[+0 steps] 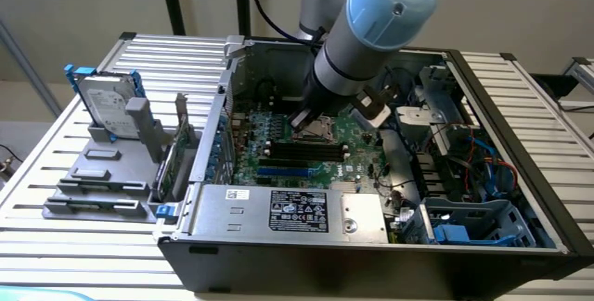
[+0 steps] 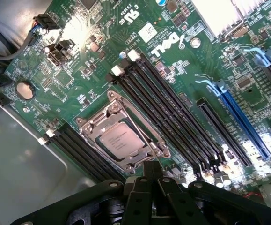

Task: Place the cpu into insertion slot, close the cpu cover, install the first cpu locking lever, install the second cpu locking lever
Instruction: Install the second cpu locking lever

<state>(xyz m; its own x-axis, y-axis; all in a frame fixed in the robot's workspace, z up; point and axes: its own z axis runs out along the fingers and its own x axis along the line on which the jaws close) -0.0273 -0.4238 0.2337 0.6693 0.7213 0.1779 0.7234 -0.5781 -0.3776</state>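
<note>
brushed-metal cpu (image 2: 120,139), shiny metal cpu cover (image 2: 121,136)

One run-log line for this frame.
cpu: in insertion slot | cpu cover: down around it | gripper: shut, empty, at socket edge

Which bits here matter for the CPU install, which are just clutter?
Job:
- cpu, seated in the insertion slot
- cpu cover, closed over it
- gripper, shut, at the cover's edge

Clutter:
- memory slots
- blue card slot
- hard drive
- power supply

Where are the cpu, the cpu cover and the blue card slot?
cpu (image 2: 121,139), wrist view, middle of its metal top.
cpu cover (image 2: 147,136), wrist view, one side of the frame.
blue card slot (image 2: 243,121), wrist view, mid length.
</note>
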